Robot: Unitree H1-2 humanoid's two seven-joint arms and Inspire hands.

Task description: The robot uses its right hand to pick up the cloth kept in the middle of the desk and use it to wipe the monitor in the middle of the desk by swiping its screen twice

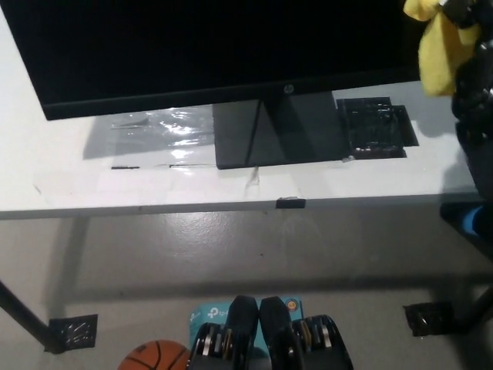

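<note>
One monitor (208,46) is our landmark here, sitting on the white desk (77,185) and filling most of the top of the head view. One yellow cloth (437,54) hangs right at the monitor's right edge, bunched up and drooping down from our black right hand (461,15), which is clenched around its top. We'd guess it's held up high like that so the loose part can be dragged across the screen, so the pickup looks done and the two swipes not started yet. Our left hand isn't in view at all. One black mat-looking square (376,127) lies on the desk just right of the monitor's stand (269,135), and one crinkly clear plastic sheet (154,127) lies to the stand's left. Below the monitor, on the floor, there's one basketball (150,356).
</note>
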